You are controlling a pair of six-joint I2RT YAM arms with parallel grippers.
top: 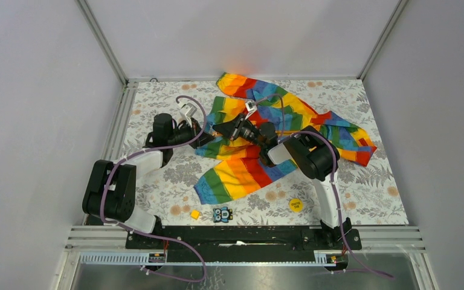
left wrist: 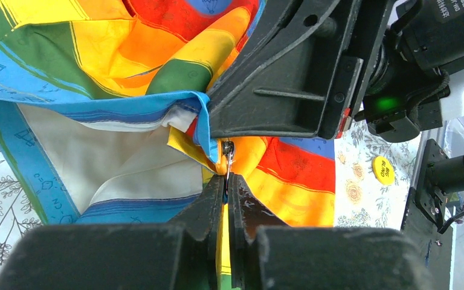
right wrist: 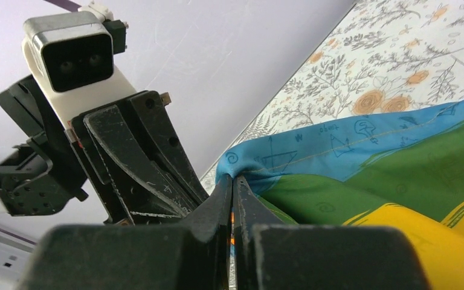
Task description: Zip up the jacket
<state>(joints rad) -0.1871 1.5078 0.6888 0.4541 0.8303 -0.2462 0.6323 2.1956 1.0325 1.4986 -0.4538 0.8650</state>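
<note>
The rainbow-striped jacket (top: 278,115) lies crumpled across the middle and back of the table, with one sleeve (top: 241,175) reaching toward the front. My left gripper (left wrist: 226,178) is shut on the metal zipper pull (left wrist: 228,158) at the orange zipper strip; the white lining (left wrist: 115,163) shows beside it. My right gripper (right wrist: 234,179) is shut on the jacket's blue hem edge (right wrist: 248,166), with orange zipper tape between its jaws. In the top view the left gripper (top: 208,140) and right gripper (top: 222,129) meet tip to tip over the jacket's lower front.
A yellow round disc (top: 295,205), a small yellow cube (top: 195,214) and a small blue-and-black figure card (top: 222,214) lie near the front edge of the floral tabletop (top: 374,181). Enclosure walls stand on the left, back and right.
</note>
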